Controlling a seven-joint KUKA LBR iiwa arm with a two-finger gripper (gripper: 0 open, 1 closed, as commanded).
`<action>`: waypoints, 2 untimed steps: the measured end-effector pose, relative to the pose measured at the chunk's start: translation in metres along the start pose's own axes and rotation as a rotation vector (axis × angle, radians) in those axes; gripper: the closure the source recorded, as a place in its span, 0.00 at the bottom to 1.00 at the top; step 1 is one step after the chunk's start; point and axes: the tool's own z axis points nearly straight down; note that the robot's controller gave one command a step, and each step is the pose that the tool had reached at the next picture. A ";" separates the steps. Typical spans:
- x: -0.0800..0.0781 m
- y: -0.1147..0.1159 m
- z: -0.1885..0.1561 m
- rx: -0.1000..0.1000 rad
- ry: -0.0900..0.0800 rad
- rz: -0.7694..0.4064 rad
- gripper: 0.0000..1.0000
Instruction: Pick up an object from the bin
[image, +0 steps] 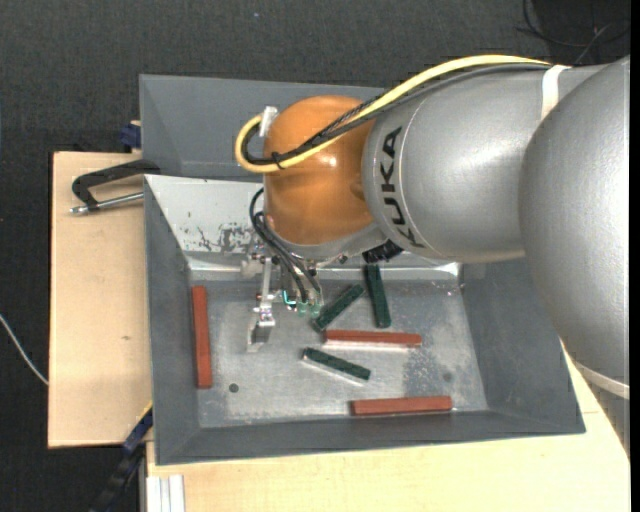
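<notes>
Arm: the large silver KUKA arm with its orange wrist cover comes in from 3 o'clock and overhangs the bin's 12-to-3 sector.

Bin: grey metal bin with sloped walls and a flat floor.

Contents, all lying flat and loose:
- long red-brown bar, lying lengthwise at 9 o'clock beside the wall foot
- second red-brown bar, at 5 o'clock along the near wall foot
- red-and-white bar, just right of centre
- upright dark green bar, at 1 o'clock
- tilted dark green bar, near centre
- short dark green bar, at 6 o'clock

Gripper: low over the floor at 11 o'clock. I cannot tell whether it is apart or together, and nothing is seen in it.

Progress: judged as approach only. The grasp and lift are not yet done. The likeliest pick is the tilted dark green bar, just beside the gripper at its 3 o'clock.

Room: there is bare floor from 7 to 9 o'clock. Both red-brown bars hug the walls, so they look awkward to take. The central bars sit close together and risk being nudged.
</notes>
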 end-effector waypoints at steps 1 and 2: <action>0.005 0.020 0.101 -0.001 -0.005 -0.218 1.00; 0.005 0.020 0.101 -0.001 -0.005 -0.218 1.00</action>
